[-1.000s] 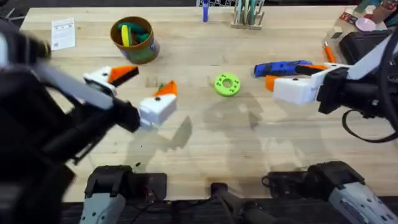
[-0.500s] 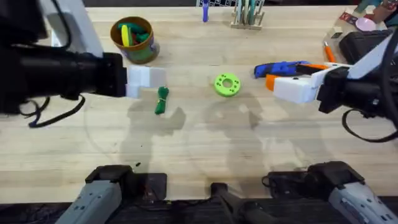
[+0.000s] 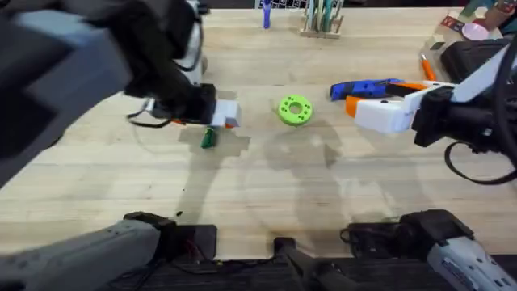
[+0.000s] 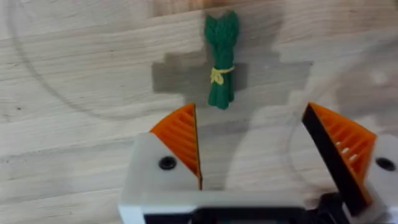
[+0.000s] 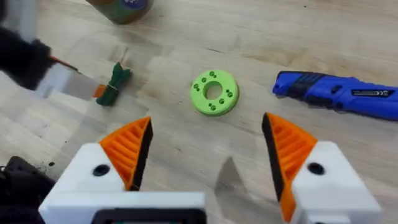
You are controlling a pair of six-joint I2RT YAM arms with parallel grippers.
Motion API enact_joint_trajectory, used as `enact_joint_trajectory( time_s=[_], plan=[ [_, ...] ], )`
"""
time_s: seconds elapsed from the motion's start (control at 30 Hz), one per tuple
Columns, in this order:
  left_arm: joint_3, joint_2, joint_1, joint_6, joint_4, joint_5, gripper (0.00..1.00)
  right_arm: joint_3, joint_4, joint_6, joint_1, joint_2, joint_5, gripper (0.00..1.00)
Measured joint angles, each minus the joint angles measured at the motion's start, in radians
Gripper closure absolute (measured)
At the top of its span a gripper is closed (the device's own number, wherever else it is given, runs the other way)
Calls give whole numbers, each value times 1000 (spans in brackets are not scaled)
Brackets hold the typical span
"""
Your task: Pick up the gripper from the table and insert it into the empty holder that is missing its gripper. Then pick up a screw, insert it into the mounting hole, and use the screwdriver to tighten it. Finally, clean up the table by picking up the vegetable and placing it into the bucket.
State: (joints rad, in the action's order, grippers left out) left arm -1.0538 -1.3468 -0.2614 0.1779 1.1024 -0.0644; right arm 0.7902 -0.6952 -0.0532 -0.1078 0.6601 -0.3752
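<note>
Spanning the scene: the table [image 3: 266, 186], light wood planks.
Far edge: a rack of tools [image 3: 321, 18] standing there.
Vegetable [image 4: 221, 60]: flat on the table, left of centre.
Left gripper [image 4: 252, 155]: spread wide just short of the vegetable, arm reaching in low.
Right gripper [image 5: 205, 155]: gaping wide, empty, beside the screwdriver [image 3: 367, 88] near the right edge.

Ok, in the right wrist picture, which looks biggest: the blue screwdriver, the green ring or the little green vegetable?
1. The blue screwdriver, though part of it runs off the edge.
2. The green ring.
3. The vegetable, smallest; it lies a little farther from the camera, so that may shrink it.
</note>
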Motion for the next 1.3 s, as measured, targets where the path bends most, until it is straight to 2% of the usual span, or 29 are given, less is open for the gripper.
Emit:
enact_joint_trajectory(
  time_s=[0.07, 0.2, 0.37, 0.5, 0.53, 0.57, 0.63, 0.7, 0.73, 0.77, 0.97, 1.1, 1.3],
  plan=[
    [0, -64, -15, 25, -22, 17, 14, 0, 0, 0, 0, 0, 5, 10],
    [0, -177, -15, 59, -91, 39, 14, 0, 0, 0, 0, 0, 9, 11],
    [0, -292, -15, 72, -165, 51, 14, 0, 0, 0, 0, 0, 12, 8],
    [-10, -361, -15, 77, -170, 53, 16, 0, 0, 0, 0, 0, 12, 8],
    [-15, -363, -15, 79, -177, 56, 70, 0, 0, 0, 0, 0, 12, 9],
    [-20, -369, -15, 81, -178, 55, 204, 0, 0, 0, 0, 0, 12, 9],
    [-26, -374, -16, 82, -177, 53, 494, 0, 0, 0, 0, 0, 12, 9],
    [-29, -374, -17, 85, -175, 54, 832, 0, 0, 0, 0, 0, 12, 9],
    [-32, -374, -17, 85, -172, 55, 948, 0, 0, 0, 0, 0, 12, 9],
    [-33, -374, -17, 89, -171, 56, 977, 0, 0, 0, 0, 0, 12, 9],
    [-33, -371, -15, 113, -147, 65, 983, 0, 0, 0, 0, 0, 12, 9],
    [-49, -322, -4, 116, -85, 72, 983, 0, 0, 0, 0, 0, 12, 9],
    [-210, -159, 36, 119, -49, 143, 984, 0, 0, 0, 0, 0, 12, 10]
  ],
)
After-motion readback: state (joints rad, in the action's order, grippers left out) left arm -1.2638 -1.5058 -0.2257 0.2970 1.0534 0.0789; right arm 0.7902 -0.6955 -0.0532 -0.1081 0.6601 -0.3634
